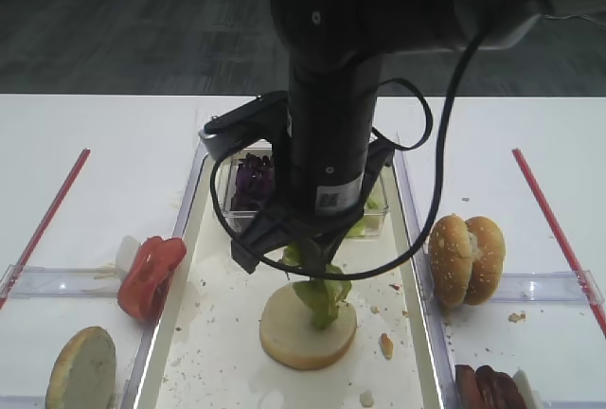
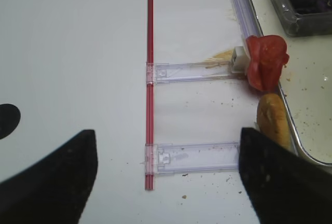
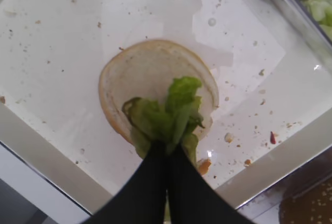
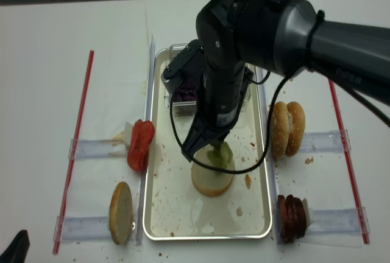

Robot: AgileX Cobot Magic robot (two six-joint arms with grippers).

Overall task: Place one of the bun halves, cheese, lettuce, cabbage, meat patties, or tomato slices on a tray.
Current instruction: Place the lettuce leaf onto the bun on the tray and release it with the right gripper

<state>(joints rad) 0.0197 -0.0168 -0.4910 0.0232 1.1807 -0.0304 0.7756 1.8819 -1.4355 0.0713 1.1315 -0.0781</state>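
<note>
— Lettuce was closest to the right wrist camera, yes? What held it?

— Yes. The right gripper had its two black fingers pressed together on the stem end of the green leaves. The leaves hung down over a bun half that lay with the pale cut face up on the tray. I could not tell if the leaves already touched the bread.

— Where was this bun half on the tray?

— About in the middle, a little toward the near end. Crumbs were scattered around it.

— And the other food?

— The tomato slices stood on edge just beside the left rim of the tray, and another bun half stood nearer, also on the left. On the right, two seeded bun halves leaned together, and the meat patties were nearer on that side. At the far end of the tray a clear box held the cabbage and more green leaves.

— And the left gripper?

— It was over the table on the left, with the fingers wide apart and nothing between them.
</note>
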